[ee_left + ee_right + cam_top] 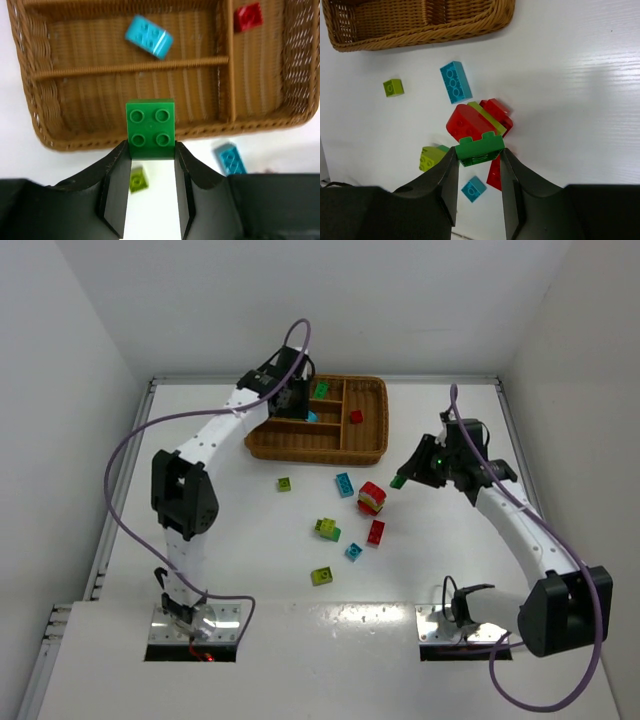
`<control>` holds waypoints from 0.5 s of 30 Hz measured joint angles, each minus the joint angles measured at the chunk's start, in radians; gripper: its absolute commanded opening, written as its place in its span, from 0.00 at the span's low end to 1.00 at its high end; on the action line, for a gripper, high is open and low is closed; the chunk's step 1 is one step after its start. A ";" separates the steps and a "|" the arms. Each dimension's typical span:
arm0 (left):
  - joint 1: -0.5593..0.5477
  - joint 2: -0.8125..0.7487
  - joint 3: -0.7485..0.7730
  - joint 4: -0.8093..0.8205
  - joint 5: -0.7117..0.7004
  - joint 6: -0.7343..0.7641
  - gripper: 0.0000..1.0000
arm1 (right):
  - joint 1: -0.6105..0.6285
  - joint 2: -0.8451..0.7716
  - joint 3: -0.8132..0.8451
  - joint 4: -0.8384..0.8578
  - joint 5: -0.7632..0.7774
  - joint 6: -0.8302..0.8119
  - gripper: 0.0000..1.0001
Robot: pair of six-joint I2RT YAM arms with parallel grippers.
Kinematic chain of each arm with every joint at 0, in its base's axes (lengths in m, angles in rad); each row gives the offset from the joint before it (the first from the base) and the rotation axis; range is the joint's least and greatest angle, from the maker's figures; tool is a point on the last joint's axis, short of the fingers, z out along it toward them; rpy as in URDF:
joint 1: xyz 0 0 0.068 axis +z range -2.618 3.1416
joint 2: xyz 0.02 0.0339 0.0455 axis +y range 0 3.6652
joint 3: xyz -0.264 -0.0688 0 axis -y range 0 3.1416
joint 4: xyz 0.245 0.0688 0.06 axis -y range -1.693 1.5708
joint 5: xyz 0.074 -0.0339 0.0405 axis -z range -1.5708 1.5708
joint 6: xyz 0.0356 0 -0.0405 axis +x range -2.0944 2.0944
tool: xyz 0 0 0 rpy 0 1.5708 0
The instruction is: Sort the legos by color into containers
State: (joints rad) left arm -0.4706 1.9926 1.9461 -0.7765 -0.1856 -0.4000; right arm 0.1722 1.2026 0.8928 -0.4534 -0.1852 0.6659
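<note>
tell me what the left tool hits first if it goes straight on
Likely the bare woven floor of the tray, just inside its rim; the green brick in the left tool would touch first. Depth unclear.

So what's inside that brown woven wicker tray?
A cyan-blue studded brick in the middle section, a red brick in the crosswise section, a green brick in the far section. The left gripper hides part of that one.

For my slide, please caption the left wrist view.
Left gripper holding green brick over wicker tray containing cyan brick and red brick.
</note>
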 measured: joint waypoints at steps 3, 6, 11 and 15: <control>0.004 0.064 0.088 0.013 -0.003 -0.004 0.00 | 0.000 0.010 0.000 -0.002 0.002 -0.001 0.11; 0.016 0.145 0.184 0.029 0.014 -0.019 0.00 | 0.000 0.013 0.000 -0.003 0.003 -0.001 0.11; 0.074 0.267 0.286 0.103 0.035 -0.045 0.00 | 0.000 0.013 0.003 -0.005 0.006 -0.002 0.12; 0.118 0.304 0.283 0.193 0.040 -0.054 0.00 | 0.000 0.013 0.004 -0.009 0.021 -0.004 0.12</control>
State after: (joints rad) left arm -0.3527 2.2963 2.2292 -0.5831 -0.1452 -0.4541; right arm 0.1722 1.2156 0.8967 -0.4622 -0.1646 0.6617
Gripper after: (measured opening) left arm 0.413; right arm 0.340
